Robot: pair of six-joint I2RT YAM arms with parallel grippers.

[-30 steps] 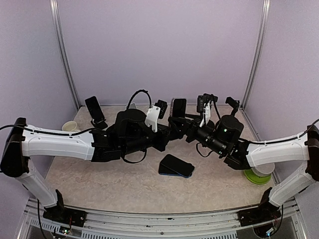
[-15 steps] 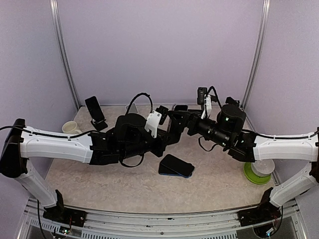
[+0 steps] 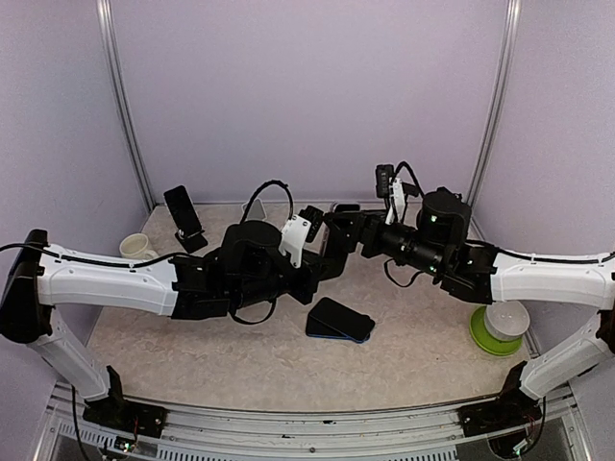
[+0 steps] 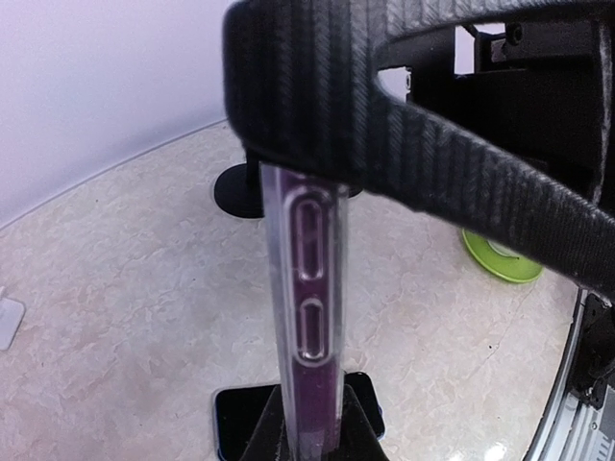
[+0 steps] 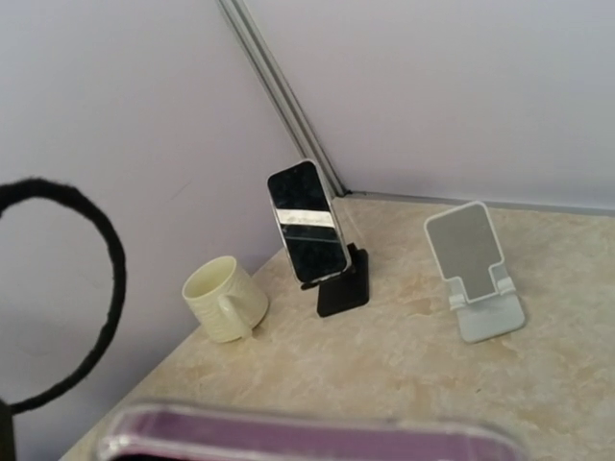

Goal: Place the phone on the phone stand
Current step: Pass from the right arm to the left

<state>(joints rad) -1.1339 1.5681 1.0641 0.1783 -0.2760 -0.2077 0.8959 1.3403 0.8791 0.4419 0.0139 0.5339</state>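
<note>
A purple phone in a clear case (image 4: 312, 317) stands edge-on between my left gripper's (image 4: 312, 437) fingertips, which are shut on its lower end. In the top view it hangs mid-air at the centre (image 3: 339, 240), where both grippers meet. My right gripper (image 3: 357, 230) is right at the phone. The phone's edge (image 5: 307, 437) crosses the bottom of the right wrist view, and that gripper's own fingers are hidden. An empty white phone stand (image 5: 476, 274) sits by the back wall.
A black stand holding another phone (image 5: 307, 226) is at the back left, with a cream mug (image 5: 223, 298) beside it. A dark phone (image 3: 339, 320) lies flat on the table below the grippers. A green dish with a white bowl (image 3: 498, 331) sits at the right.
The right arm has moved only slightly. The phone, upright and facing the camera before, now sits lower and turned between the two grippers.
</note>
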